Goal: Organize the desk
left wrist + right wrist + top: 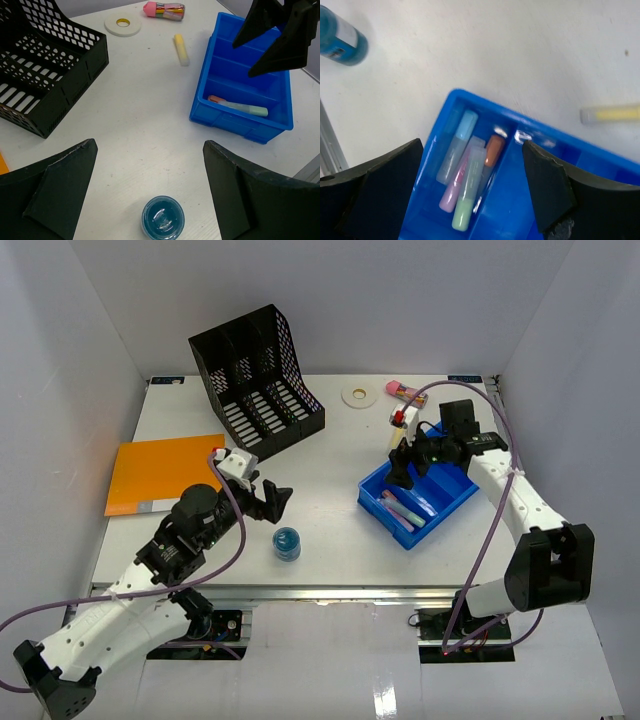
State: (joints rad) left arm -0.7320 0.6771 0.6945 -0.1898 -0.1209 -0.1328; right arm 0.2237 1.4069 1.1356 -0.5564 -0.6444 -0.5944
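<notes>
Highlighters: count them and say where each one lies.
5. Four lie together in one end compartment of the blue bin: blue highlighter, pink highlighter, green highlighter, orange highlighter. The yellow highlighter lies on the desk outside the bin. More could be hidden beneath those four.

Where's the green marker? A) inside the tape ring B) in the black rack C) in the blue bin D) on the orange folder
C: the green marker lies with other markers in one compartment of the blue bin.
</notes>
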